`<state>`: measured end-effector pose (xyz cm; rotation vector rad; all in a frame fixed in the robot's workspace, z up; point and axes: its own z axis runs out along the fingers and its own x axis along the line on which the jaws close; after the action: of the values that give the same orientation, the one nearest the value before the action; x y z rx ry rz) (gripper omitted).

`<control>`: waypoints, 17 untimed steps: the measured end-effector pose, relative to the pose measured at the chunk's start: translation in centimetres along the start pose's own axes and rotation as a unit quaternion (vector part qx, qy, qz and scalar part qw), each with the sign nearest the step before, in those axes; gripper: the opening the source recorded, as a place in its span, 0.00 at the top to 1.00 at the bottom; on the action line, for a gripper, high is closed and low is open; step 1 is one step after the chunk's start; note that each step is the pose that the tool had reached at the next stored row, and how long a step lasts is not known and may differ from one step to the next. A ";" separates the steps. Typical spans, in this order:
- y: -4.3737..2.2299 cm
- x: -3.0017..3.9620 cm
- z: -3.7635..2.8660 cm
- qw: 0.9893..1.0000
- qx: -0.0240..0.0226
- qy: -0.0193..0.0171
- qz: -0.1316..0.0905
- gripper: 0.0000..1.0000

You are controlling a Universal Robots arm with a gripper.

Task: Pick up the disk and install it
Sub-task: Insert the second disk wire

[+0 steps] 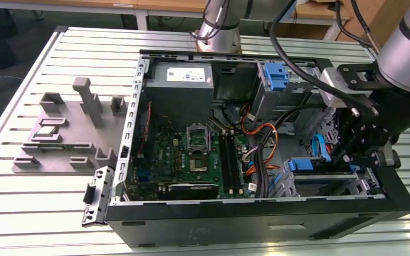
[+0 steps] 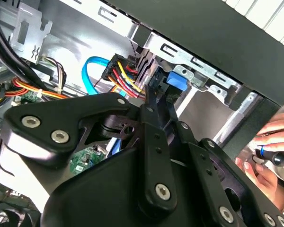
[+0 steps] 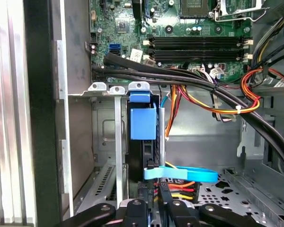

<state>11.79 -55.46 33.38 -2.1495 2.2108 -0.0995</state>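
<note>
The disk [image 3: 143, 124] stands on edge in the metal drive cage [image 3: 104, 142] at the case's front corner, its blue carrier tab facing out. In the exterior view its blue carrier [image 1: 301, 164] shows at the lower right of the open computer case [image 1: 262, 210]. My gripper [image 3: 156, 187] reaches down into that corner, slightly open, its black fingertips [image 2: 154, 92] close together just behind the disk's blue tab [image 2: 176, 79]. Whether they pinch the disk I cannot tell. In the exterior view the gripper [image 1: 337, 156] hangs right above the cage.
A blue data cable [image 3: 187, 173] and red-yellow power wires [image 2: 125, 75] crowd the disk's rear. Thick black cables [image 3: 189, 82] cross above the cage. A person's hand [image 2: 270, 156] is beside the case's outer wall. A second blue bracket [image 1: 276, 74] sits at the case's far end.
</note>
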 end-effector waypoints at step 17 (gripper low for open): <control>-0.28 0.01 -2.19 1.000 -0.010 0.000 0.000 0.76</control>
<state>11.89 -55.47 35.59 -2.1600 2.2219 -0.0787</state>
